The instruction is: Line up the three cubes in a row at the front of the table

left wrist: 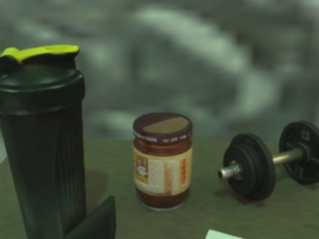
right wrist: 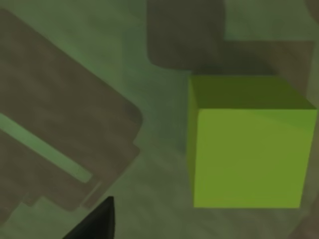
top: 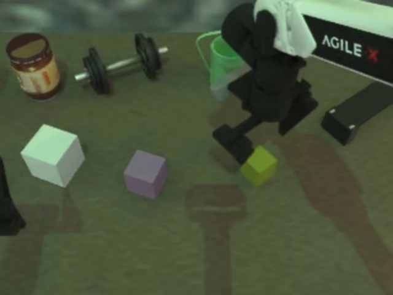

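Observation:
Three cubes rest on the olive-green table (top: 123, 246). The large mint-white cube (top: 52, 153) is at the left, and one corner of it (left wrist: 222, 234) shows in the left wrist view. The lilac-pink cube (top: 145, 174) lies right of it. The small yellow-green cube (top: 258, 165) (right wrist: 249, 144) lies right of centre. My right gripper (top: 267, 140) hovers open just behind and above the yellow-green cube, one finger (top: 234, 141) (right wrist: 99, 221) close beside it, nothing between the jaws. My left gripper (top: 6, 212) is parked open at the left edge.
Along the back stand a brown jar (top: 34, 64) (left wrist: 162, 159), a dumbbell (top: 123, 61) (left wrist: 269, 164) and a green cup (top: 221, 61) partly behind my right arm. A black bar with white corner dots (top: 356, 114) lies at the right. A dark shaker bottle (left wrist: 42, 139) stands near my left gripper.

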Motion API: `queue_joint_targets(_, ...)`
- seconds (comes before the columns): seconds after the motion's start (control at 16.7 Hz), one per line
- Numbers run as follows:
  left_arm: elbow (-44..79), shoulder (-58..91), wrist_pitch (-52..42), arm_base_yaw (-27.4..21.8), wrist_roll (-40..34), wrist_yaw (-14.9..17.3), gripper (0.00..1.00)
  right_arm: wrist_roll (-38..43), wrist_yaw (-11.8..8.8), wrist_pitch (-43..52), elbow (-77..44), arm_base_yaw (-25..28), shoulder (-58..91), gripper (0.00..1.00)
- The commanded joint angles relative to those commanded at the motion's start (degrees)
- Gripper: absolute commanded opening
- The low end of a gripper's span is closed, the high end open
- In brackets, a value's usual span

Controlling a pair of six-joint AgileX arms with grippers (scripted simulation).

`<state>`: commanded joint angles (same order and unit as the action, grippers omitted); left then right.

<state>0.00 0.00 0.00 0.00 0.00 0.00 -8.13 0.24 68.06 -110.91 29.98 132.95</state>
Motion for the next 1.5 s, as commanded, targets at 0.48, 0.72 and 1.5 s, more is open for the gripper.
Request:
queue_joint_targets(0.48, 0.00, 0.00, 0.00, 0.00, 0.00, 0.00, 1.00, 0.19, 0.06, -15.24, 9.40, 0.26, 5.67, 1.00)
queue_joint_targets(0.72, 0.00, 0.00, 0.00, 0.00, 0.00, 0.00, 1.00, 0.20, 0.07, -15.45, 9.55, 0.26, 5.80, 1.00)
queue_joint_targets(1.5, 0.00, 0.00, 0.00, 0.00, 0.00, 0.00, 1.00, 0.20, 0.07, -15.45, 9.55, 0.26, 5.80, 0.02)
